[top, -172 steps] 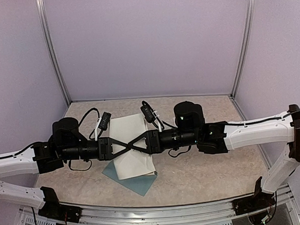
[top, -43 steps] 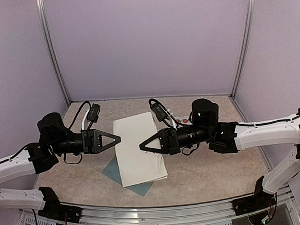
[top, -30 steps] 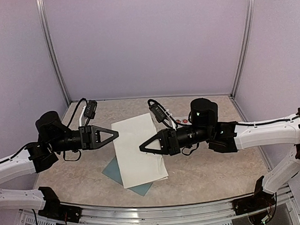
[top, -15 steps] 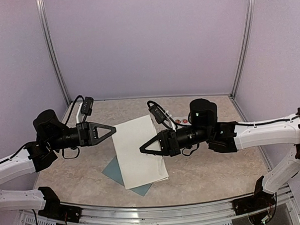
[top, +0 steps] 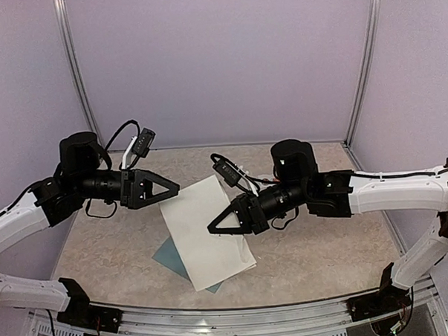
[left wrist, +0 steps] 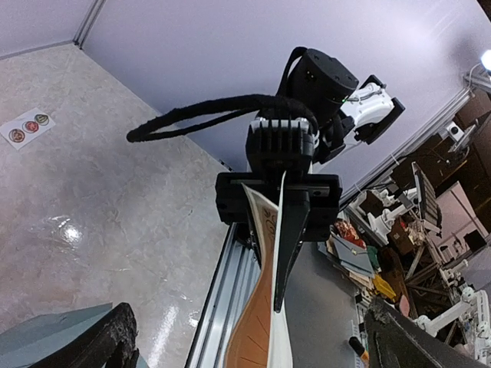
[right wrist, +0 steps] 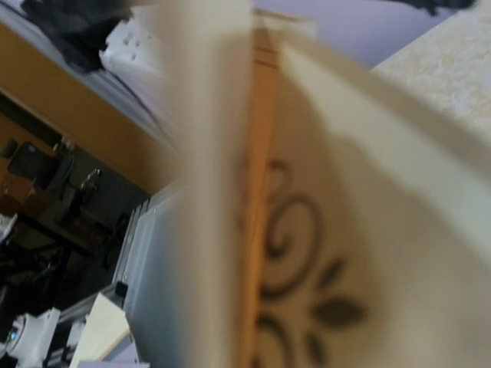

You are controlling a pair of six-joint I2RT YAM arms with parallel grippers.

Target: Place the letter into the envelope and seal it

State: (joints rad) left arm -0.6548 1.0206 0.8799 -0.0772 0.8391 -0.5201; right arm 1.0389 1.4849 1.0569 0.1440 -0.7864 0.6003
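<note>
The letter (top: 201,247), pinched in the right gripper (top: 212,229), lies over the envelope (top: 168,254) and blocks the way to all but its near-left corner. The left gripper (top: 173,189), jaws wide, hovers just beside the letter's far-left edge. The table (top: 101,248) below it and at the near right offers free passage.

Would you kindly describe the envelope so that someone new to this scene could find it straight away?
Start at the marbled table between the two arms and find the big pale letter pinched by the right gripper. Lying flat beneath its near end is the envelope: the only teal thing there, mostly covered, with just its edges peeking out.
</note>
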